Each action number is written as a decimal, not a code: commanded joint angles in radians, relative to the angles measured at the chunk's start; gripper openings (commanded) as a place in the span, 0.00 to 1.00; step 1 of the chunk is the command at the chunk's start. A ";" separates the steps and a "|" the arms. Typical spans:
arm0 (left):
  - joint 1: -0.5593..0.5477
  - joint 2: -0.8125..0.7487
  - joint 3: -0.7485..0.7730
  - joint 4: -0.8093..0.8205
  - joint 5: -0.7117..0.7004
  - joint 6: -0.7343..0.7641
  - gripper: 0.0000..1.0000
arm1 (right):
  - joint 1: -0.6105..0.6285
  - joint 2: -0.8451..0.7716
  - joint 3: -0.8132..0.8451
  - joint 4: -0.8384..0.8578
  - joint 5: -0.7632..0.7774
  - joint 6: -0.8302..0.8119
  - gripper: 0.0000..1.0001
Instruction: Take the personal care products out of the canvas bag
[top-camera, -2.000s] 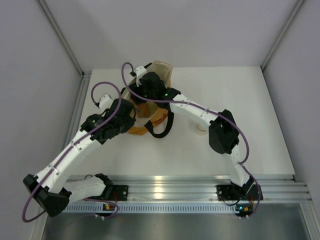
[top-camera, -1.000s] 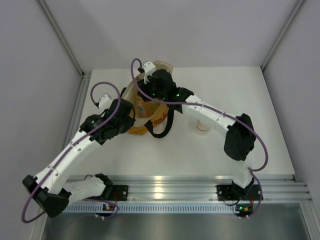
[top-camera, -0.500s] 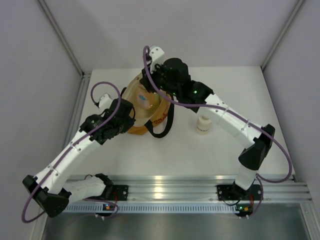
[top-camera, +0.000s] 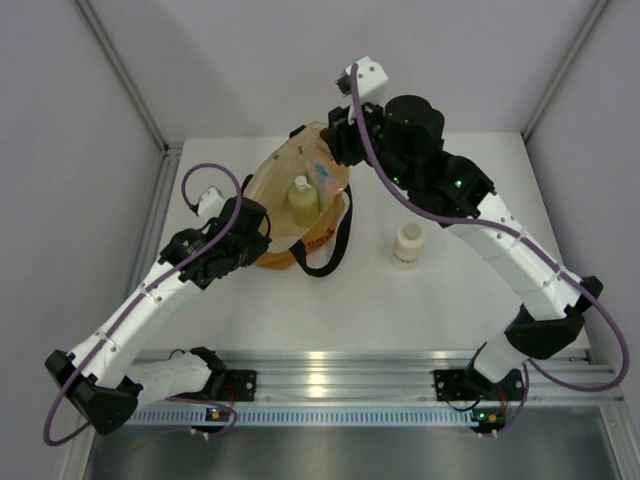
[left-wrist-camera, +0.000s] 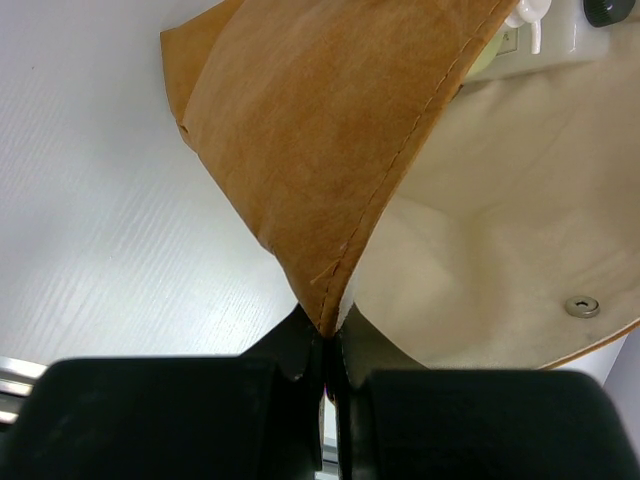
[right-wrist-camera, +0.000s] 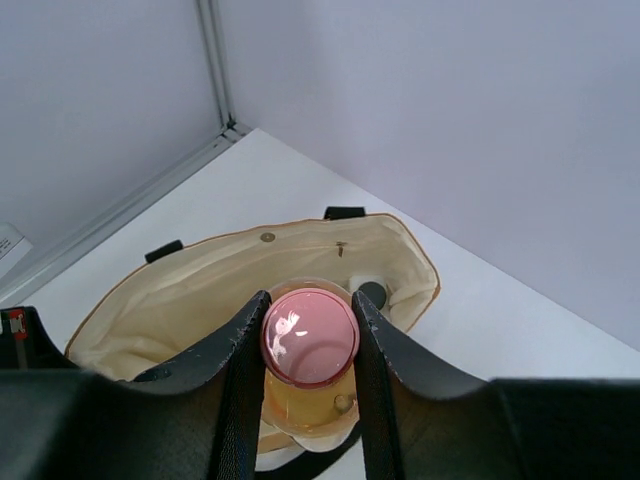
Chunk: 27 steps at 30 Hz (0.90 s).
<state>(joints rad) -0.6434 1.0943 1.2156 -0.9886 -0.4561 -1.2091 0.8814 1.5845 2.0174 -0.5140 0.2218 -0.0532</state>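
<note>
The canvas bag (top-camera: 268, 190) lies open at the table's back left. My left gripper (top-camera: 262, 228) is shut on its near rim, and the left wrist view shows the pinched fold (left-wrist-camera: 328, 300) between the jaws (left-wrist-camera: 328, 350). My right gripper (top-camera: 335, 155) is raised above the bag mouth, shut on the orange-pink bottle (right-wrist-camera: 310, 337), also seen from above (top-camera: 323, 178). The pale yellow-green bottle (top-camera: 303, 200) lies inside the bag. The white bottle's dark cap (right-wrist-camera: 372, 293) shows deep in the bag (right-wrist-camera: 200, 290). The squat white jar (top-camera: 406, 245) stands on the table to the right.
The bag's black strap handles (top-camera: 325, 255) loop onto the table in front of it. A metal frame post and rail (top-camera: 160, 150) run along the left edge. Grey walls close off the back and sides.
My right gripper has risen out of the bag, up and to the right, with the orange-pink bottle in it. The yellow-green bottle now shows inside the bag. The left gripper has not moved.
</note>
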 joint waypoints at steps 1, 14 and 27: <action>0.001 -0.013 0.012 0.018 -0.010 0.011 0.00 | -0.047 -0.113 0.095 0.103 0.042 -0.008 0.00; 0.001 0.007 0.024 0.022 0.013 0.022 0.00 | -0.401 -0.258 -0.156 0.068 -0.028 0.039 0.00; 0.001 0.024 0.025 0.034 0.037 0.040 0.00 | -0.659 -0.461 -0.825 0.510 -0.182 0.107 0.00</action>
<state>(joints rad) -0.6434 1.1065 1.2156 -0.9867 -0.4339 -1.1896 0.2409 1.2449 1.2427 -0.3943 0.1184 0.0143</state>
